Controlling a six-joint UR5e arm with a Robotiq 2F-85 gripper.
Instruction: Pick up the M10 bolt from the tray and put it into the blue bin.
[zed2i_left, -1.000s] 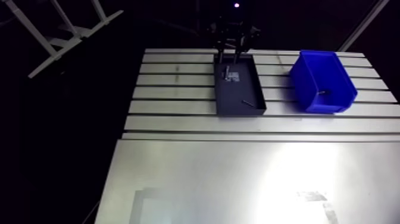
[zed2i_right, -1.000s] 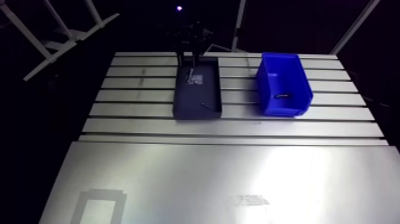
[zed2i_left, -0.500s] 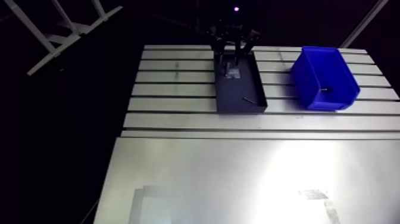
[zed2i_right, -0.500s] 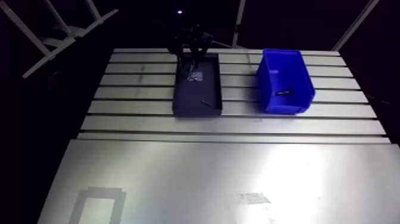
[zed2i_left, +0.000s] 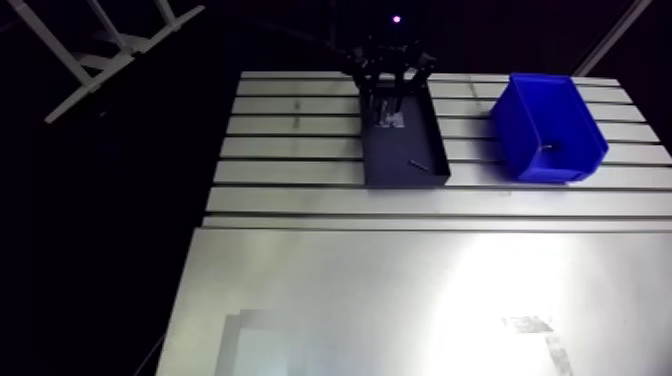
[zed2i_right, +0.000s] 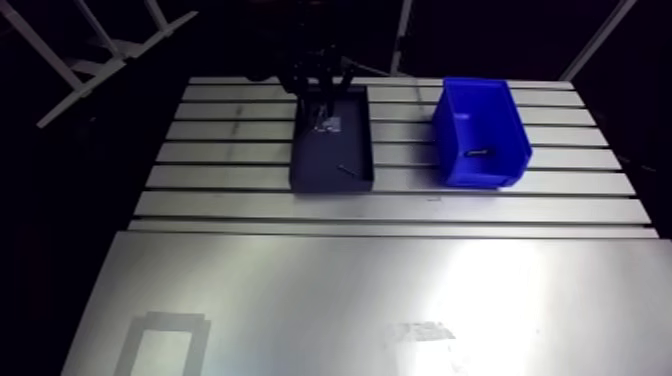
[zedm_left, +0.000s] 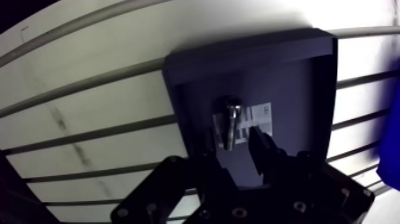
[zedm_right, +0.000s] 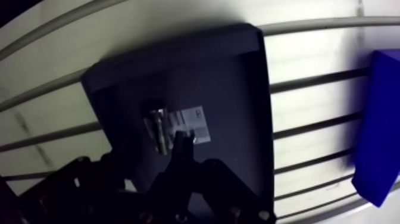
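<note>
The gripper (zedm_left: 234, 142) hung low over the tray (zedm_left: 297, 77), its fingers spread apart and gripping nothing. The bolt (zedm_left: 231, 119) lay flat on the tray floor, partly on a white label (zedm_left: 261, 118), just ahead of the gap between the fingertips. The bin (zed2i_left: 547, 125) stood on the table beside the tray, apart from it.

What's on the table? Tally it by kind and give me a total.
Dark tray: 1
Blue bin: 1
Bolt, in the tray: 1
White label, in the tray: 1
Small metal pieces, too small to identify: 2 (one in the tray, one in the bin)
Total: 6
</note>
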